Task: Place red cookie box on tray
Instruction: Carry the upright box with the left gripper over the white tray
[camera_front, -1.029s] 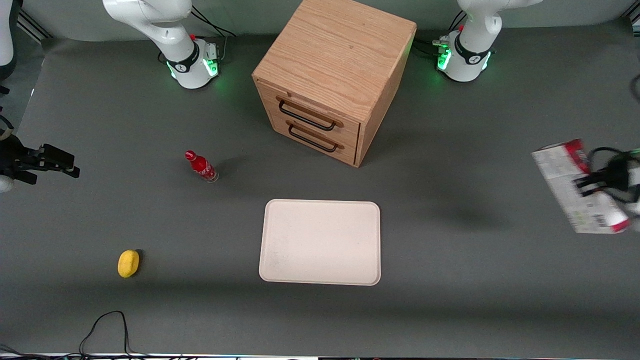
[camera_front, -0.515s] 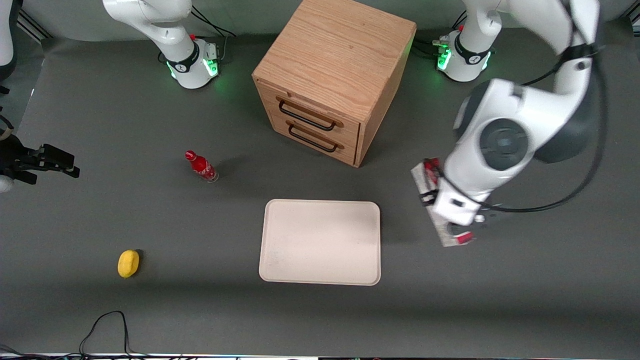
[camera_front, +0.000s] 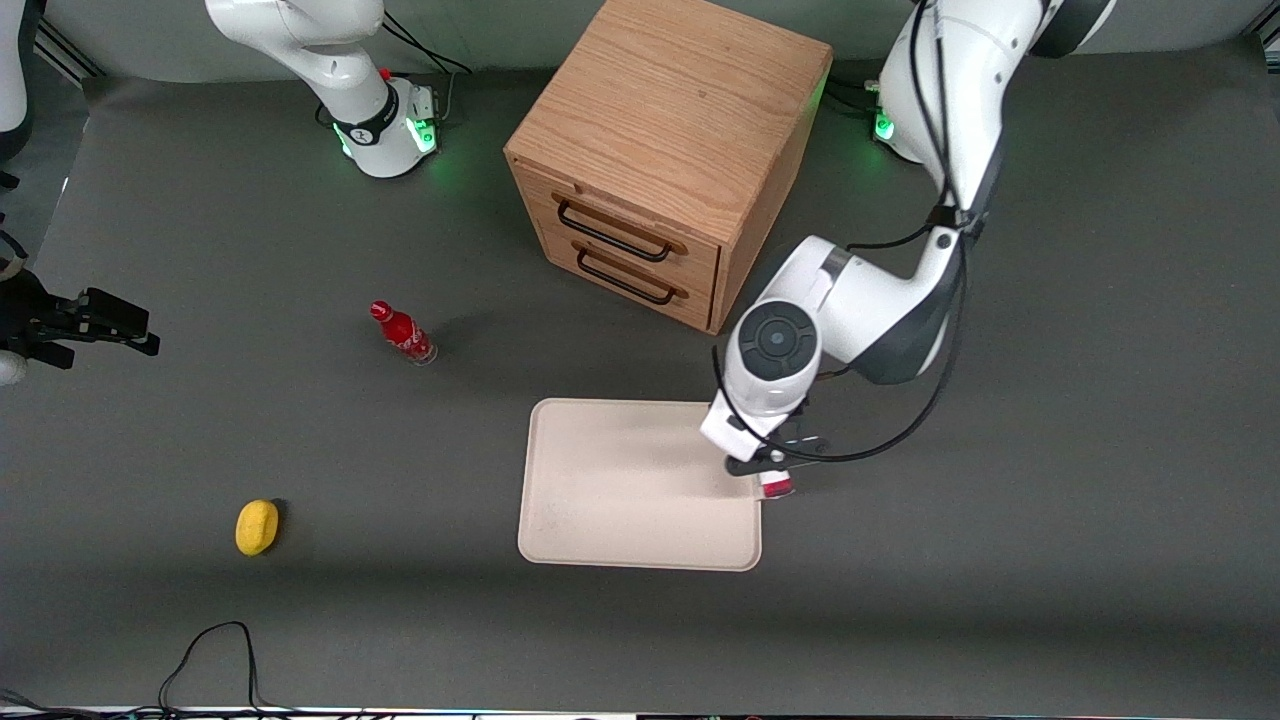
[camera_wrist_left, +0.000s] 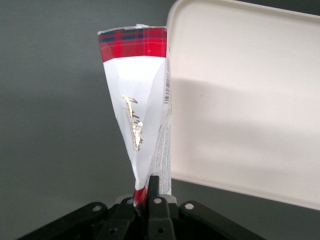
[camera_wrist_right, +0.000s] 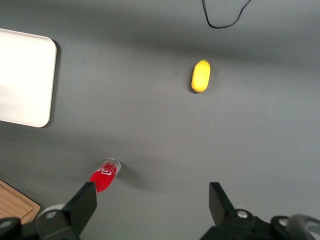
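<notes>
The red cookie box (camera_wrist_left: 137, 115) hangs edge-on from my left gripper (camera_wrist_left: 147, 192), whose fingers are shut on its lower red end. It is held upright, with a white face and a red tartan end pointing away from the wrist. In the front view the arm's wrist covers most of the box, and only a small red end (camera_front: 777, 487) shows below the gripper (camera_front: 764, 463). The box hovers just over the rim of the cream tray (camera_front: 620, 490) on the working arm's side. The tray (camera_wrist_left: 240, 100) lies flat beside the box and holds nothing.
A wooden two-drawer cabinet (camera_front: 665, 150) stands farther from the front camera than the tray, close to the working arm's elbow. A small red bottle (camera_front: 402, 332) and a yellow oval object (camera_front: 257, 526) lie toward the parked arm's end. A black cable (camera_front: 215, 650) loops near the table's front edge.
The left arm has swung the box from the working arm's end of the table inward to the tray's rim. The box has turned from face-up to edge-on.
</notes>
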